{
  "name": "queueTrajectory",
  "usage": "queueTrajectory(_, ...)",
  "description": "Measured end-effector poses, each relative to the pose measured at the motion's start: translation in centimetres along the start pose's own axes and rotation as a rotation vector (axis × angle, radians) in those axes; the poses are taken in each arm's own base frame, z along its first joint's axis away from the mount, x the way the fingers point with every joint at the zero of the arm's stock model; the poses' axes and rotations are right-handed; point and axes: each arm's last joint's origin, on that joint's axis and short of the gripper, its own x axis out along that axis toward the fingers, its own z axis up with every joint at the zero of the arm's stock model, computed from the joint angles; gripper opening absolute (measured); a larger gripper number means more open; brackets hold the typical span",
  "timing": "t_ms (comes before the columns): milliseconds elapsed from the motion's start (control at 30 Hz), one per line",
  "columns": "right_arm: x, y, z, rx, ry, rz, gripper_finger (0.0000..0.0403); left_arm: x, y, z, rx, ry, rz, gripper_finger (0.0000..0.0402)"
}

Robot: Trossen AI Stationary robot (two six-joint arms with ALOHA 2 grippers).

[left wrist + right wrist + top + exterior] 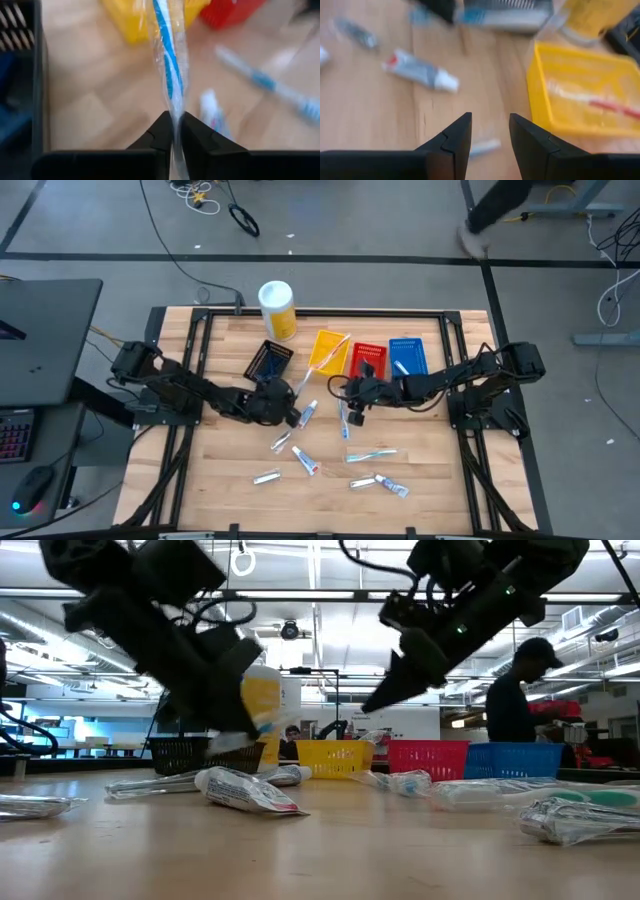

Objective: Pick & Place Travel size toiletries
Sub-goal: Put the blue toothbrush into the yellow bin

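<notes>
Toiletries, travel size, scattered on the wooden table point(420, 500) and in part sorted into trays.

Canister, yellow with white lid point(277, 307): upright at the far edge of the table, near the black tray point(268, 361).

Trays, four in a row along the far side: black, then yellow tray point(329, 350), red tray point(367, 358), blue tray point(408, 355). In the right wrist view the yellow tray holds a wrapped toothbrush with a red handle point(592, 101). The blue tray holds a white item, too small to name.

Left gripper point(174, 131): mid-table, just in front of the black tray. Fingers pressed together on the lower end of a wrapped blue-and-white toothbrush point(170, 55), which stands up out of the fingertips toward the yellow tray.

Right gripper point(490, 131): mid-table, in front of the red tray, fingers spread, nothing between them. It hangs clear above the tabletop; a white toothpaste tube point(420, 71) lies on the wood beyond it, apart from the fingers.

Loose items on the near half of the table: a light blue toothbrush point(372, 453), a toothpaste tube with red mark point(306, 461), a silvery wrapped piece point(266, 476), another such piece and one more tube end to end point(382, 483). All lie flat, well apart from both grippers.
</notes>
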Motion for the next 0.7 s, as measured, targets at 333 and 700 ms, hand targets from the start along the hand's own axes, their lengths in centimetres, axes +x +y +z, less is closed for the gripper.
queueTrajectory(333, 0.1, -0.1, -1.0, 0.065, 0.109, 0.098, 0.0140, 1.2, -2.4, 7.6, 0.113, -0.164, 0.019, 0.0021)
queueTrajectory(700, 0.3, -0.6, -0.9, 0.088, 0.112, 0.138, 0.0140, 5.7, 0.5, 11.7, 0.210, -0.140, 0.025, 0.0025)
